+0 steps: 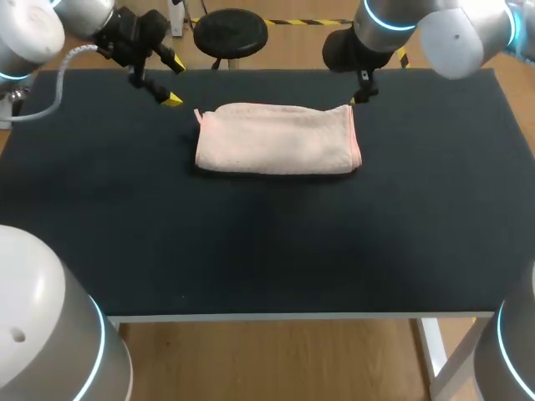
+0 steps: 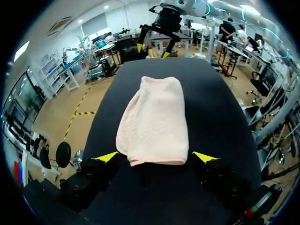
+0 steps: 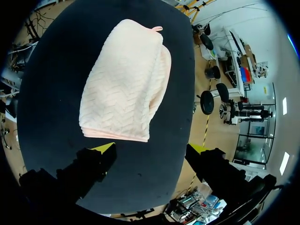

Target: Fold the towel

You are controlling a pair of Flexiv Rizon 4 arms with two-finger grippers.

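The towel (image 1: 277,139), pink, lies folded into a flat oblong on the black table (image 1: 251,251), towards the far edge and about midway across. A small loop (image 1: 199,114) protrudes from its far-left corner. The left gripper (image 2: 155,157) is positioned near the towel's left end, fingers spread wide, not touching the cloth. The right gripper (image 3: 151,148) is positioned by the towel's right end, close to the far-right corner, fingers likewise spread wide and apart from the cloth.

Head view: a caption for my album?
Folded pink towel on black table; left gripper, right gripper open near its ends.
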